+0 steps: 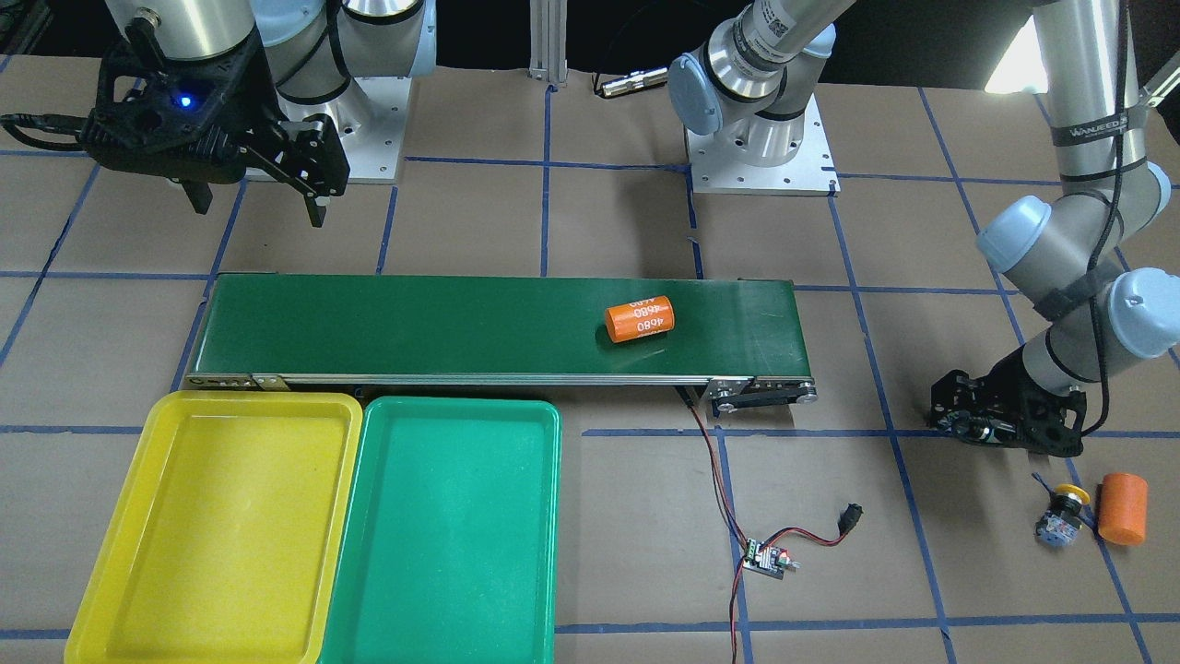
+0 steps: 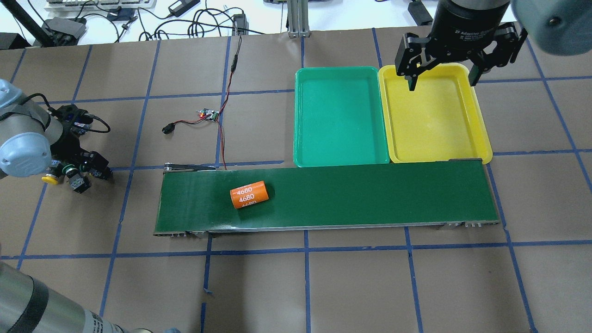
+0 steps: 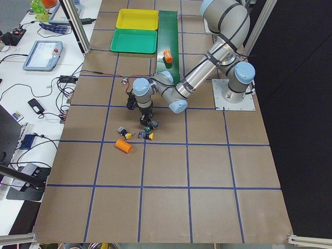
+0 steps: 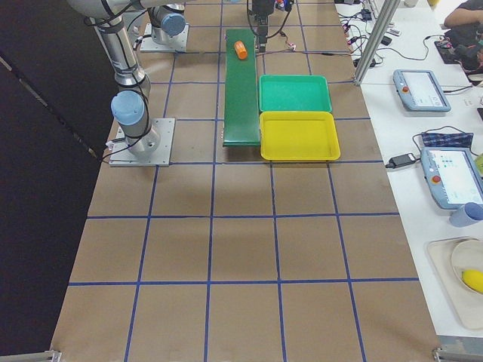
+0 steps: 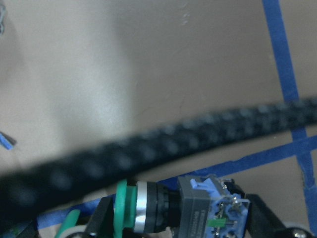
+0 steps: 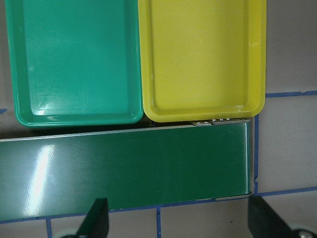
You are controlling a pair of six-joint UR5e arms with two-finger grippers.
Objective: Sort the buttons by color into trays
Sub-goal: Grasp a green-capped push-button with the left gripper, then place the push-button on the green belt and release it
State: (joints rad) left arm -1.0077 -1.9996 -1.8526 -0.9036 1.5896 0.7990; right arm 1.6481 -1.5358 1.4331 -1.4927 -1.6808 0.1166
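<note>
**The left pincer [image 5: 181,220] is closing around a green-capped button [image 5: 148,210] at one end of the desk [image 1: 922,572], while the right pincer [image 2: 441,85] is hanging spread apart near the trays.**

In the left wrist view, the left pincer's fingers [image 5: 260,215] are still apart at either end of the green-capped button. The button is lying sideways between them, low at the desk and well apart from both trays. A yellow-capped button [image 1: 1063,516] is lying on the desk near that pincer, just beside a plain orange cylinder [image 1: 1123,521]. The right pincer is hovering with its fingers wide apart, up by the other end of the conveyor belt [image 1: 415,323]. There the yellow tray [image 1: 221,516] and the green tray [image 1: 452,526] are sitting side by side, touching each other, along the belt's edge. An orange cylinder marked 4680 [image 1: 640,318] is lying on its side on the belt.
</note>
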